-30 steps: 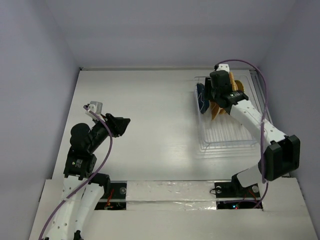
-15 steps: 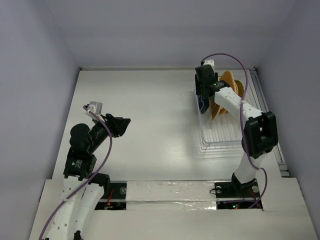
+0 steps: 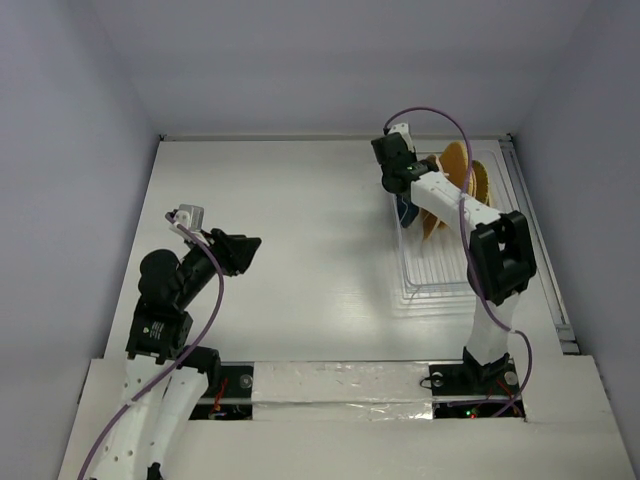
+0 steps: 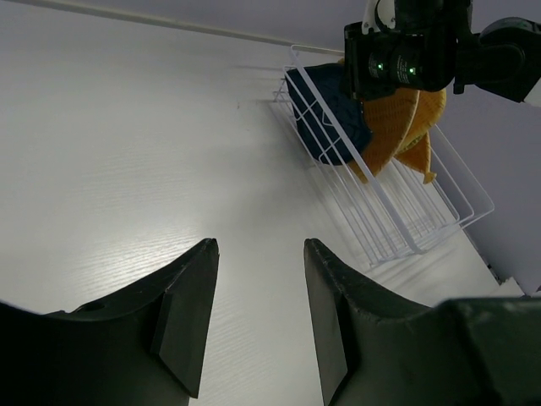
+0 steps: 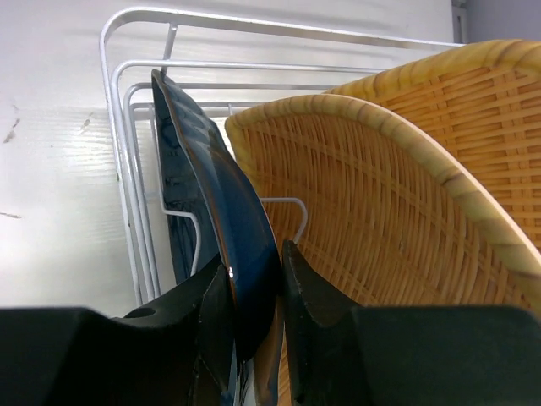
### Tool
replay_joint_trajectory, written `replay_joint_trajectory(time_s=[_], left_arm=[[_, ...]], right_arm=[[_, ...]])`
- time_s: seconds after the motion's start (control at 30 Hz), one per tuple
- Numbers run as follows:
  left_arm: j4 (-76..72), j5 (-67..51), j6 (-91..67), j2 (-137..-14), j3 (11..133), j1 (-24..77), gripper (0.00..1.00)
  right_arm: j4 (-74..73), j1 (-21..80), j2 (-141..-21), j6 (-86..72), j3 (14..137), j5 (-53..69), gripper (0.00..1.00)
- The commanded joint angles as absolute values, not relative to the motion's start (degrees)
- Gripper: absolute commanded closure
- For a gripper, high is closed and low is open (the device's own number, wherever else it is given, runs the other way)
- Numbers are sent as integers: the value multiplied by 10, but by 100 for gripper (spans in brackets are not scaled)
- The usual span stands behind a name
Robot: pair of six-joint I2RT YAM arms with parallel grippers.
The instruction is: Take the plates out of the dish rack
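While the right gripper [image 5: 254, 283] clamps the rim of the small dark blue round plate [image 5: 211, 186] at the 11 o'clock end of the clear wire-divided dish rack [image 3: 440, 275], the thin grip may slip; a skewed lift could topple the adjacent orange-yellow woven-look plate [image 5: 380, 194]; the left gripper [image 4: 258, 271] stands open-jawed.

White arms [image 3: 150, 420], purple cables [image 3: 221, 285], matte black pincers [image 4: 258, 254] [image 5: 254, 262]

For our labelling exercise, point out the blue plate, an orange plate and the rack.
blue plate [image 5: 224, 211], right wrist view, its glossy face.
orange plate [image 5: 380, 194], right wrist view, its woven face.
rack [image 3: 440, 272], top view, bare tray floor.
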State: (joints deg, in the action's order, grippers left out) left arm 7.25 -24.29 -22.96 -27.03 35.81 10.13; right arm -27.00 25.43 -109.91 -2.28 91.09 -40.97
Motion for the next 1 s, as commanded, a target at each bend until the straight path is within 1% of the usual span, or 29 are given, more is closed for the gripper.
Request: replay_joint_trajectory(time_s=[0.0, 0.07, 0.13, 0.17, 0.2, 0.4, 0.63, 0.73, 0.87, 0.97], left_arm=[[58, -238, -229, -260, 360, 109, 58], [59, -236, -230, -258, 359, 109, 58], [59, -234, -230, -257, 359, 114, 58], [60, -234, -230, -256, 360, 114, 58], [60, -233, -230, -255, 360, 114, 58], [62, -225, -232, -250, 360, 120, 58], [62, -221, -233, -249, 360, 120, 58], [62, -221, -233, -250, 360, 120, 58], [63, -219, -232, -251, 360, 120, 58], [63, -219, -232, -253, 360, 120, 58]], right_arm=[[-263, 266, -1096, -33, 943, -452, 85], [-261, 280, -1092, -26, 947, -473, 91], [-263, 286, -1089, -15, 955, -487, 95], [-265, 293, -1086, -11, 961, -498, 99], [-265, 293, -1085, -6, 970, -504, 100], [-251, 312, -1064, 41, 993, -547, 100], [-245, 323, -1015, 37, 996, -556, 100], [-267, 329, -993, 15, 1006, -547, 100], [-273, 334, -925, -17, 1007, -503, 100], [-286, 334, -898, -36, 1013, -475, 100]])
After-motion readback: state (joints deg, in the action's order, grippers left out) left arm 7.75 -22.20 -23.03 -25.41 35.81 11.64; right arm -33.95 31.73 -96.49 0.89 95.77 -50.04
